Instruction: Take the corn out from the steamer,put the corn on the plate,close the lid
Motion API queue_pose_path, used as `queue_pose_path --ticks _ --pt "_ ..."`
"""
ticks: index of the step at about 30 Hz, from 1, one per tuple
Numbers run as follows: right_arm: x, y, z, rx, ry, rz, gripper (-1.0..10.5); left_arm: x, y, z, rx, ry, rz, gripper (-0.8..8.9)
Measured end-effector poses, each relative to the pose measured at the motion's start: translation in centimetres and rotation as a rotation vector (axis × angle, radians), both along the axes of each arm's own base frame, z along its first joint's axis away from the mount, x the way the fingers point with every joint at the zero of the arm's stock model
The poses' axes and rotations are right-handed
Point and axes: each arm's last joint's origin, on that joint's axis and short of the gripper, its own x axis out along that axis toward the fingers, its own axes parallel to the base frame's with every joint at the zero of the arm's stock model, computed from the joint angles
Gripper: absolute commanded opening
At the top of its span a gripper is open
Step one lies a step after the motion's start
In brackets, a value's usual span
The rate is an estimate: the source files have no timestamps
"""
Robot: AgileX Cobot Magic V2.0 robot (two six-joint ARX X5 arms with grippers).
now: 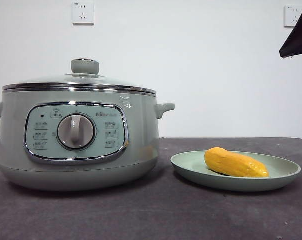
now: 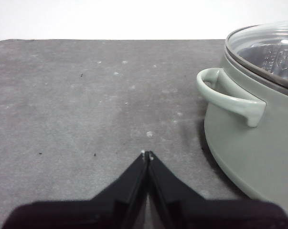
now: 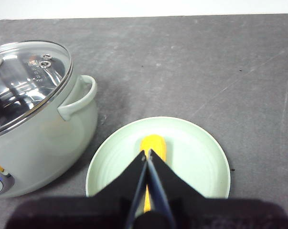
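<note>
The pale grey-green steamer [image 1: 75,145] stands at the left with its glass lid [image 1: 80,82] seated on it. The yellow-orange corn [image 1: 235,163] lies on the pale green plate [image 1: 286,175] at the right. My right gripper [image 3: 147,153] is shut and empty, held above the plate and the corn [image 3: 153,143]; in the front view it shows only as a black tip [image 1: 297,42] at the top right. My left gripper [image 2: 146,154] is shut and empty, over bare table beside the steamer's side handle [image 2: 229,98].
The dark grey table [image 1: 151,215] runs under everything. A white wall with two sockets [image 1: 82,12] stands behind. In the right wrist view the steamer [image 3: 38,124] sits close beside the plate [image 3: 201,148].
</note>
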Motion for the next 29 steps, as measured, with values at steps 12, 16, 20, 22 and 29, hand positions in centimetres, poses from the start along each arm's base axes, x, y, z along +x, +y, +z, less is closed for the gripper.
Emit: queue_pose_path --ticks 12,16,20,22,29 --pt "0.0 0.0 0.0 0.0 -0.001 0.0 0.0 0.0 0.0 0.0 0.0 0.0 0.0 -0.03" --pt "-0.4 -0.2 0.0 -0.054 -0.018 0.02 0.0 0.0 0.0 0.0 0.0 0.0 0.0 -0.03" --pt "-1.0 -1.4 0.4 -0.105 -0.077 -0.005 0.0 0.0 0.0 0.0 0.0 0.0 0.0 -0.03" --pt "-1.3 -2.2 0.2 -0.105 -0.114 -0.054 0.0 0.0 0.0 0.0 0.0 0.0 0.0 -0.03" --pt "-2.8 -4.8 -2.8 -0.057 -0.234 -0.16 0.0 0.0 0.0 0.0 0.0 0.0 0.0 -0.03"
